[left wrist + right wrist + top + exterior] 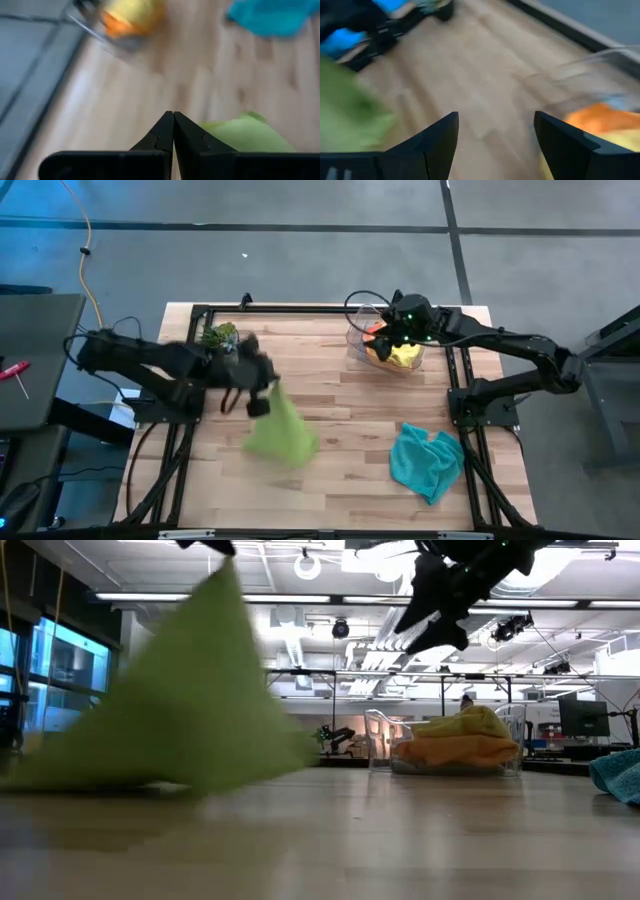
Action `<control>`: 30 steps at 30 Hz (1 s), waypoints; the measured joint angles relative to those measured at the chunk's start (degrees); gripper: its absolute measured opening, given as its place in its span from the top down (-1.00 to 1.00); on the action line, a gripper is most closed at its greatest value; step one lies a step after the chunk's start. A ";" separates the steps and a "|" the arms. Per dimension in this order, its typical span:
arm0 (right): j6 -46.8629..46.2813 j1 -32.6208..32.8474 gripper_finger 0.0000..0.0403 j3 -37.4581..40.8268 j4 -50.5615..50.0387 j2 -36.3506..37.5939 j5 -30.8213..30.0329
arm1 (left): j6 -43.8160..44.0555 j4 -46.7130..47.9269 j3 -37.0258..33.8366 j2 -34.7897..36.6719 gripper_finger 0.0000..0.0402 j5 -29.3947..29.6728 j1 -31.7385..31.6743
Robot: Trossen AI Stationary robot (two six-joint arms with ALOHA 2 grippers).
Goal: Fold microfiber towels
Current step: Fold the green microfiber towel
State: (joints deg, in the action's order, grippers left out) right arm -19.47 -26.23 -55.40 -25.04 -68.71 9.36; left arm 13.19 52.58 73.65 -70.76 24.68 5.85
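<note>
The lime green towel (282, 432) rises in a cone from the table's left half up to my left gripper (262, 395), which is shut on its top. In the left wrist view my left gripper (173, 120) shows its fingers closed, with the lime green towel (245, 132) beside them. A teal towel (425, 460) lies crumpled near the front right. Yellow (405, 355) and orange (378, 348) towels lie in a clear bin (355, 345) at the far right. My right gripper (495, 120) hovers open above the bin, holding nothing. My left gripper pinches the lime green towel's uppermost point (222, 570) between its shut fingers, coming from above at a slant. The towel hangs below it like a tent, drawn up to a peak. Its lower edge (150, 778) rests on the table. One layer or several, I cannot tell.
A small green spiky plant (220, 335) stands at the far left, close behind my left arm. Bare wood lies in the table's middle (350, 420) between the lime and teal towels. Black frame rails (300, 310) run along the table's far edge and sides.
</note>
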 joint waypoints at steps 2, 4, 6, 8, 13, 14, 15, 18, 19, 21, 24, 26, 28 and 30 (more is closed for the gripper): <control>0.00 1.58 -0.25 0.00 0.89 0.00 3.62 | -4.32 -3.32 0.00 2.05 1.00 0.03 -3.89; -0.05 3.64 -0.25 0.00 2.42 0.00 6.55 | -8.43 -5.77 0.01 3.62 1.00 0.03 -6.97; -0.04 6.09 -0.25 0.00 3.56 0.00 7.40 | -12.25 -6.55 0.07 4.46 1.00 -0.55 -9.32; -0.04 8.56 -0.25 0.00 4.27 0.00 6.86 | -14.66 -5.81 0.07 4.72 1.00 -1.54 -11.04; 0.00 13.93 -0.25 0.00 5.92 0.00 -2.28 | -16.34 -7.74 -3.95 4.73 1.00 -8.58 -10.83; 0.02 14.68 -0.25 0.00 6.17 0.00 -4.35 | -16.08 -8.67 -5.94 4.69 1.00 -10.26 -10.24; 0.00 15.33 -0.25 0.00 6.42 -0.01 -6.03 | -15.74 -9.84 -8.27 4.65 1.00 -11.55 -9.53; -1.02 16.50 -0.25 0.00 7.31 -0.65 -9.51 | -14.05 -16.28 -16.60 4.65 1.00 -14.88 -7.33; -2.30 16.67 -0.25 0.00 7.74 -1.15 -9.84 | -12.79 -19.16 -19.58 4.63 1.00 -16.39 -6.55; -5.89 16.77 -0.25 0.00 9.80 -2.93 -9.77 | -10.38 -25.41 -25.45 4.63 1.00 -19.79 -4.92; -9.09 17.54 -0.25 -0.04 13.62 -6.71 -9.32 | -6.12 -33.61 -33.24 4.65 1.00 -22.97 -2.28; -8.84 18.32 -0.25 -1.09 15.01 -10.02 -9.36 | -3.34 -36.58 -37.53 4.63 1.00 -23.16 -0.50; -8.71 18.76 -0.25 -3.40 14.81 -13.68 -8.97 | -0.79 -38.11 -40.96 4.64 1.00 -23.07 1.28; -7.17 18.93 -0.25 -6.75 14.29 -17.61 -7.66 | 1.86 -38.68 -43.74 4.64 1.00 -23.08 3.21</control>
State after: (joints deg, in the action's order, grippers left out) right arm -26.63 -7.29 -62.15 -10.75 -86.31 1.70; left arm 15.05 13.90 29.90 -66.12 1.60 9.05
